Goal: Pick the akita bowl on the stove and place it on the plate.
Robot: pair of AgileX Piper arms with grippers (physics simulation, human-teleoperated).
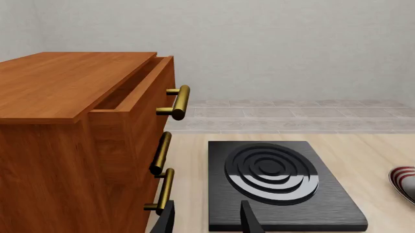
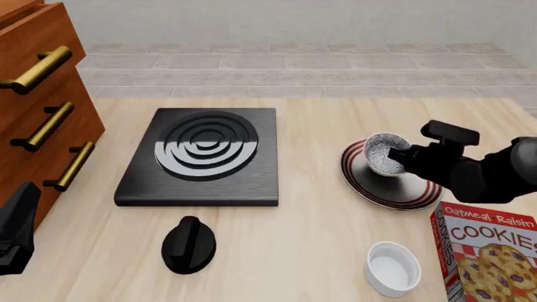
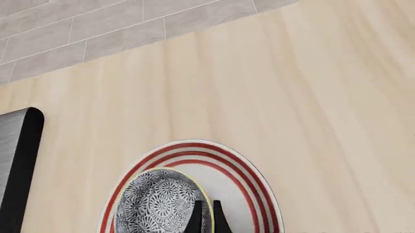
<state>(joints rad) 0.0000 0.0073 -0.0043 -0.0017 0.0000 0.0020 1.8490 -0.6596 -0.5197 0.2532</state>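
Observation:
The akita bowl [image 2: 383, 154], speckled grey and white, hangs tilted over the red-striped plate [image 2: 379, 192]. My right gripper [image 2: 403, 160] is shut on its rim. In the right wrist view both thin fingers [image 3: 196, 217] pinch the edge of the akita bowl [image 3: 159, 206] above the plate [image 3: 250, 182]. The black stove [image 2: 201, 157] with glossy rings carries nothing. My left gripper [image 1: 207, 218] stands open at the stove's [image 1: 279, 182] near edge beside the cabinet, and shows in the front view as a dark shape at the lower left [image 2: 19, 229].
A wooden cabinet [image 2: 38, 107] with brass handles stands left, its top drawer [image 1: 139, 90] slightly pulled out. A black knob [image 2: 188, 244] lies in front of the stove. A white ramekin [image 2: 393, 267] and a cookie box [image 2: 491, 251] sit at front right.

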